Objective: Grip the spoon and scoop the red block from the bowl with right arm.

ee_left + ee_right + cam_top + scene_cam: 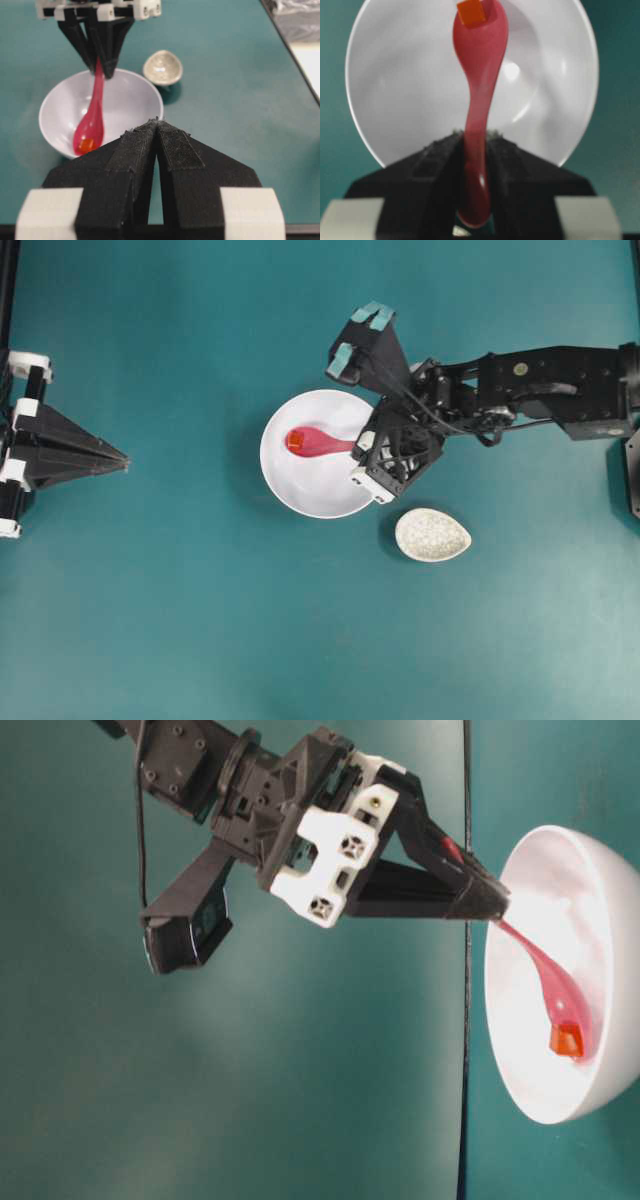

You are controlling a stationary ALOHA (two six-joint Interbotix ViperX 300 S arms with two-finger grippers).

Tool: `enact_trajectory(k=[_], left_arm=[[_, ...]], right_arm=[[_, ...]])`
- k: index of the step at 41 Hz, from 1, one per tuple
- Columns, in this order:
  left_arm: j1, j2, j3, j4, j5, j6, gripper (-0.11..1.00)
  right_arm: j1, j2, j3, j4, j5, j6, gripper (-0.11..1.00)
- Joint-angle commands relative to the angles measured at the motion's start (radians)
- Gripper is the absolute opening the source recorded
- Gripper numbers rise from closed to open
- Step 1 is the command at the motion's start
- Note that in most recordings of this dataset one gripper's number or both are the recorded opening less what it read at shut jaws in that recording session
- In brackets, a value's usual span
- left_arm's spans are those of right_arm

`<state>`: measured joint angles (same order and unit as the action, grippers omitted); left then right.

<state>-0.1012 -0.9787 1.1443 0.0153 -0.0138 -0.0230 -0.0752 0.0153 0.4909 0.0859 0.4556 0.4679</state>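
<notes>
The right gripper [472, 150] pinches the handle of the spoon [479, 55], its two black fingers [432, 155] pressed against either side. The spoon is glossy pink-magenta, one of a kind here, its oval scoop reaching down into the single white bowl [290, 485]. One tiny red-orange block [471, 12] sits at the scoop's far end, inside the bowl. Just beside the bowl lies one speckled beige dish [432, 534]. Well apart, the left gripper [156, 125] has its tips pressed together, holding nothing.
</notes>
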Motion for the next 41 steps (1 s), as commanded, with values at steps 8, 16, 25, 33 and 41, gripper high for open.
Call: enact_trajectory(k=[8, 16, 25, 33, 41], left_arm=[[-0.002, 0.003, -0.026, 0.003, -0.008, -0.008, 0.00], [-0.002, 0.005, -0.026, 0.003, -0.005, -0.006, 0.00], [-0.002, -0.008, -0.028, 0.003, -0.008, -0.011, 0.00], [-0.002, -0.012, -0.029, 0.003, -0.011, -0.015, 0.00], [-0.002, -0.005, -0.026, 0.003, -0.009, -0.023, 0.00]], right_arm=[[0.048, -0.110, 0.098, 0.005, -0.161, 0.075, 0.22], [0.083, -0.201, 0.190, 0.005, -0.313, 0.103, 0.22], [0.095, -0.330, 0.195, 0.003, -0.258, 0.110, 0.22], [0.097, -0.440, 0.172, -0.005, -0.140, 0.109, 0.22], [0.095, -0.514, 0.193, -0.014, -0.133, 0.100, 0.22]])
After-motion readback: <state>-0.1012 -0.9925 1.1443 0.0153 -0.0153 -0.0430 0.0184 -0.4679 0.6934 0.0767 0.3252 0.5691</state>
